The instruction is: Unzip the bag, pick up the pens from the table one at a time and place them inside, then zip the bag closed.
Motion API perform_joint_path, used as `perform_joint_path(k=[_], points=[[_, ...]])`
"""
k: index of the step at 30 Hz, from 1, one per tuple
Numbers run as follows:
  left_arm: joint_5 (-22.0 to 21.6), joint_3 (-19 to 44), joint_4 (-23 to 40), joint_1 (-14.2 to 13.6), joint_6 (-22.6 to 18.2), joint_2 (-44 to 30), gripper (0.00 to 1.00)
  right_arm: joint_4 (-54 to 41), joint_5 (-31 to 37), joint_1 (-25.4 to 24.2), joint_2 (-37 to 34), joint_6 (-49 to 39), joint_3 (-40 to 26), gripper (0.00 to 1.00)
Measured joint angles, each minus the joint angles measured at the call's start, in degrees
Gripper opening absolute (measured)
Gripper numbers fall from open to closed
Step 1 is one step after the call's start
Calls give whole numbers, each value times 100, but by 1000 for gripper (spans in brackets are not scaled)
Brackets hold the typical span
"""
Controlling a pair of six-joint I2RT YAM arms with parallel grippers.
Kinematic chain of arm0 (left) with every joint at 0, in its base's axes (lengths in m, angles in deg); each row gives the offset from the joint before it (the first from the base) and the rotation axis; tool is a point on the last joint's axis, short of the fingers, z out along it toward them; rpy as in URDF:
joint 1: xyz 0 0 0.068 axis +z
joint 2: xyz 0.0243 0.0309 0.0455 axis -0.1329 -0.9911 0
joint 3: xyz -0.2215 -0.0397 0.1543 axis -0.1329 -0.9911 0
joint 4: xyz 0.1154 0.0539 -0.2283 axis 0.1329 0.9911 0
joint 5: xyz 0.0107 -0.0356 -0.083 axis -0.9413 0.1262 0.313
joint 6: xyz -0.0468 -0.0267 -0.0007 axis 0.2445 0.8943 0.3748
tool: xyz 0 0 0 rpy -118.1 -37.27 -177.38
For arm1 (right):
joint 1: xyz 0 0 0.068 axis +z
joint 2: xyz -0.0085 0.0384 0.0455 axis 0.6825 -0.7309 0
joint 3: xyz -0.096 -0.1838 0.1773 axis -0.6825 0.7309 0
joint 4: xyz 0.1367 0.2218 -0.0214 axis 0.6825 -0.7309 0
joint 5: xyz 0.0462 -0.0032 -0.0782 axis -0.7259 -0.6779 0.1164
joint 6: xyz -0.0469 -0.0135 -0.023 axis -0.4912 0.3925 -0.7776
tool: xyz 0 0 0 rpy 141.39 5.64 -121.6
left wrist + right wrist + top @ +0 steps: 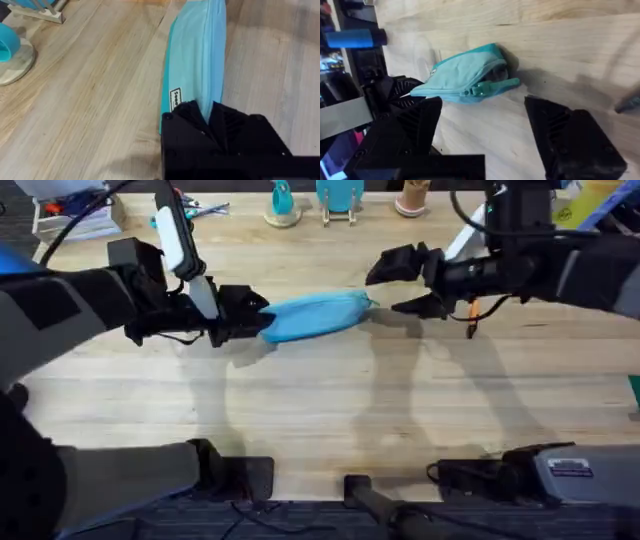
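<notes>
Overhead: one light blue bag (318, 316) lies on the table (330, 410), about midway between the side edges and nearer the far edge than the near one. The left gripper (262, 320) is clamped on the bag's left end. The right gripper (400, 285) hangs just off the bag's right end, fingers spread wide, holding nothing. An orange pen can be made out on the tabletop beneath the right arm.

Left wrist: black fingers (187, 120) closed on the pinched end of the bag (197, 55), beside a small label. The fabric creases, so it looks soft and light and likely to slide unless pinned.

Right wrist: bag (462, 75) ahead, one zipper pull (492, 87) sticking out toward the open fingers (560, 125). The pull looks like the best hold: small and stiffer than the cloth.
</notes>
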Motion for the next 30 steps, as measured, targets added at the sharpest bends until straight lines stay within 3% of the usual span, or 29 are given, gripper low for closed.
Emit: perform_joint_path(k=[10,30], points=[[0,0,0,0,0,-2,42,711,2,228,-529,258,-4,995],[0,0,-2,0,0,-2,42,1235,0,562,-552,920,-20,996]])
